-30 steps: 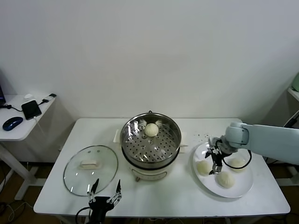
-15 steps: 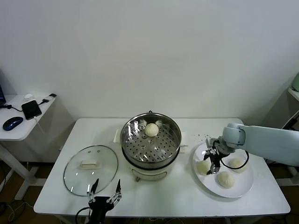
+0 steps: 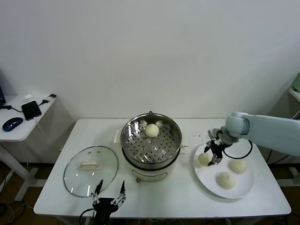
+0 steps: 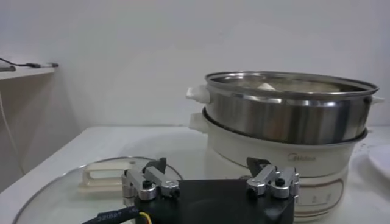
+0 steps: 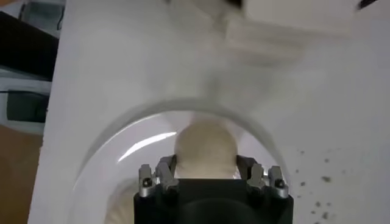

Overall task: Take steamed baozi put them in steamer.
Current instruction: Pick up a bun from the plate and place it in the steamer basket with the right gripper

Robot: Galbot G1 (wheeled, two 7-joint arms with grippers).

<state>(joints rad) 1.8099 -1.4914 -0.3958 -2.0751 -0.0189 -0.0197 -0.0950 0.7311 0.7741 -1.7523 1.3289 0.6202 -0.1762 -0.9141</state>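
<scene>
— So the right gripper (image 5: 206, 172) has clamped a baozi (image 3: 204, 159) over the plate (image 3: 243, 187)?
— Yes. It looks soft and light; grip the sides gently.
— Left gripper (image 4: 210, 181)?
— Spread wide, idle beside the glass lid (image 3: 90, 169), steamer (image 3: 151, 140) ahead.

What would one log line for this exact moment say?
right hand: shut on baozi, over plate | left hand: open, idle near lid | steamer: one bun inside

lid (image 3: 91, 170) left of steamer (image 3: 151, 146), plate (image 3: 243, 185) right
</scene>
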